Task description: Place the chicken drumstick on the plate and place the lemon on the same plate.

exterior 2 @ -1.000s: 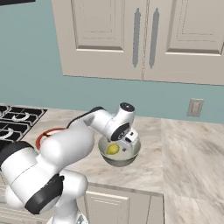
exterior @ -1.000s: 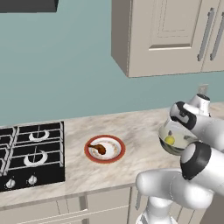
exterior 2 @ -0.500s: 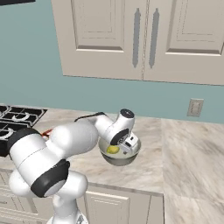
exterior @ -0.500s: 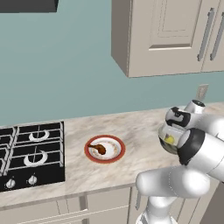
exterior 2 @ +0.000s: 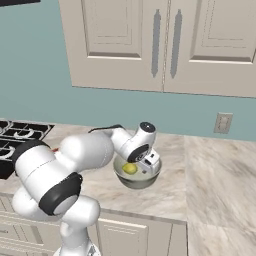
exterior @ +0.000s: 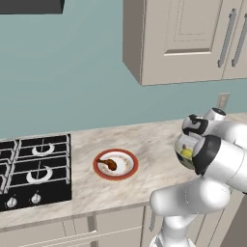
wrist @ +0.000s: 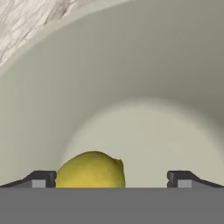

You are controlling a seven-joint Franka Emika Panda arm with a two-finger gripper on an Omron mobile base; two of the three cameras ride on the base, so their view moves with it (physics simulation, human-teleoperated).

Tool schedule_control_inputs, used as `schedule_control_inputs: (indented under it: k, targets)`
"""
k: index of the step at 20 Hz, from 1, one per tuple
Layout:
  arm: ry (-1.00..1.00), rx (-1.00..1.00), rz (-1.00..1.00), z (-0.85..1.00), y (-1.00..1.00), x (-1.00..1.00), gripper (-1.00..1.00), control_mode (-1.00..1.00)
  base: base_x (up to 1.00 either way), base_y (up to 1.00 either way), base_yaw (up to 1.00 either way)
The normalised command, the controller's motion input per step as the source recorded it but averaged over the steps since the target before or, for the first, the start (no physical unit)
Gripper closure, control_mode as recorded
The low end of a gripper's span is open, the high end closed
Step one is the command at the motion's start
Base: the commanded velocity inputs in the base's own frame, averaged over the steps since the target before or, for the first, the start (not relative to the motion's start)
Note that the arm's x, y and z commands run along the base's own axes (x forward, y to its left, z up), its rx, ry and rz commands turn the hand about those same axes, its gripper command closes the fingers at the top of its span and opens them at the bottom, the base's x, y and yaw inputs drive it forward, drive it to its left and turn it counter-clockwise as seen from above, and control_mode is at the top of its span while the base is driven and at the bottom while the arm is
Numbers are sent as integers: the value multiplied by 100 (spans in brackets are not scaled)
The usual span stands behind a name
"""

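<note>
While fingers (wrist: pixel 43 179) gape, lemon (wrist: pixel 90 169) bowled.

The bench (exterior: pixel 149 144) is running below me, a pale marbled stone top stretching from the black gas hob (exterior: pixel 31 171) at its left end past the wall socket on the right. A round plate (exterior: pixel 116 164) with a red-orange rim is sitting flat on the stone just right of the hob, apart from it. A greyish bowl (exterior 2: pixel 137 175) is standing upright on the bench well to the right of the plate, about midway between the wall and the front edge. The stone around both is lying bare, and in the hand view a strip of it (wrist: pixel 30 17) is showing beyond the bowl's rim.
</note>
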Motion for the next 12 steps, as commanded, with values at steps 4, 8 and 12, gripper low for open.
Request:
schedule_control_inputs:
  k: [4,8,12]
  targets:
    - [0,0,-2,-15,11,-27,-100,-100,0,0,0]
    - [0,4,-10,-10,23,-28,-100,-100,0,0,0]
    - [0,7,-14,-1,27,-13,-100,-100,0,0,0]
